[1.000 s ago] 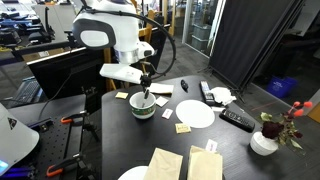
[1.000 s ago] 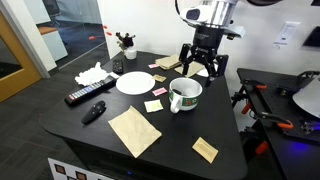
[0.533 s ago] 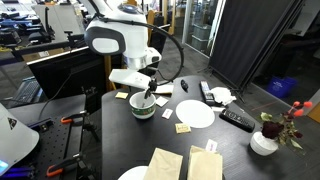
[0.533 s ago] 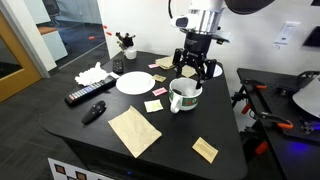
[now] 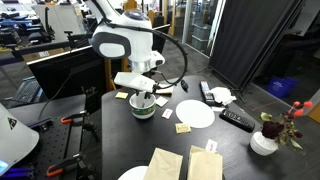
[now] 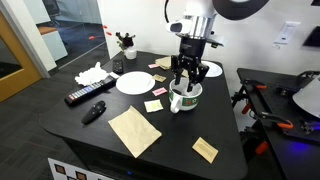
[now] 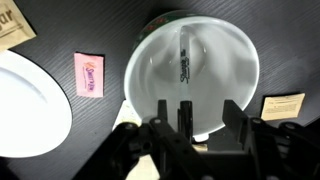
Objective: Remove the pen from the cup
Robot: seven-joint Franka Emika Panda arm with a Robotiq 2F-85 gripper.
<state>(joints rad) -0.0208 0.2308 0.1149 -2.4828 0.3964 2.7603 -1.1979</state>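
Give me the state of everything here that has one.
Gripper, open, low over the cup.
Pen, lying inside the cup, not gripped.
Cup, upright on the table, holding the pen.
Plate, flat on the table, nothing on it.
Vase, upright, holding flowers.

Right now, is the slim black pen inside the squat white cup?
Inside: the wrist view shows the pen lying in the cup.

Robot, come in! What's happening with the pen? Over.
Claw open, over the cup. Pen lying inside, not grabbed. Nothing seen blocking it.
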